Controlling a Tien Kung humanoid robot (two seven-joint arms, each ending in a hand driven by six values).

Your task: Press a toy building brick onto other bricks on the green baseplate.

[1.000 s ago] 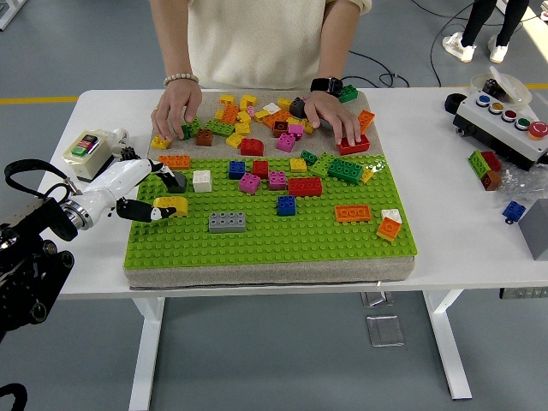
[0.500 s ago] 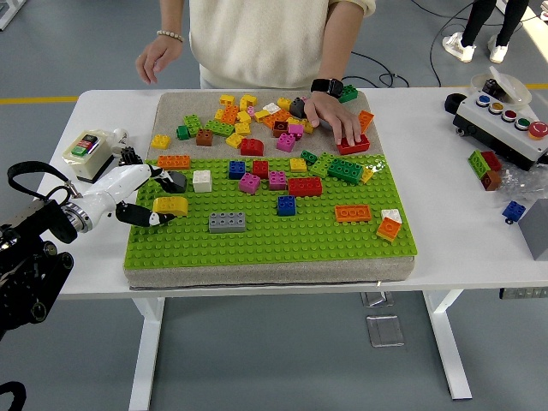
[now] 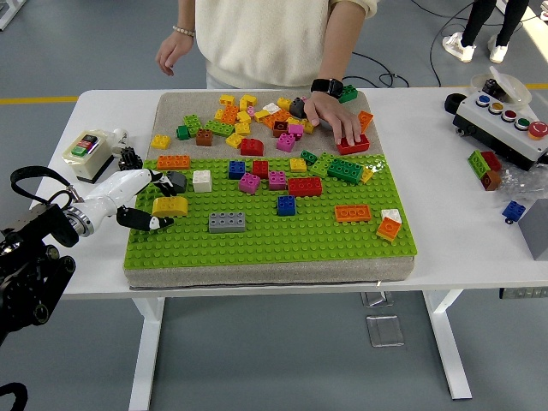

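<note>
The green baseplate (image 3: 257,235) lies on a grey pad and carries several scattered bricks. At its left edge sits a yellow curved brick (image 3: 170,205), resting on the studs. My left hand (image 3: 147,201) reaches in from the left with its fingers spread; the thumb (image 3: 152,222) lies just below the yellow brick and a dark fingertip (image 3: 174,181) just above it, without a clear grasp. A grey flat brick (image 3: 227,223) lies to the right of it. My right hand is out of view.
A person stands at the far side; one hand (image 3: 336,117) rests on a red brick (image 3: 353,144) beside the loose brick pile (image 3: 248,120), the other hand (image 3: 174,53) hangs in the air. A button box (image 3: 86,151) stands left, a control box (image 3: 505,124) right.
The person's hand at the picture's left has lifted off the brick pile and risen above the table. My left hand has drawn back slightly to the left; the yellow brick stays put.
</note>
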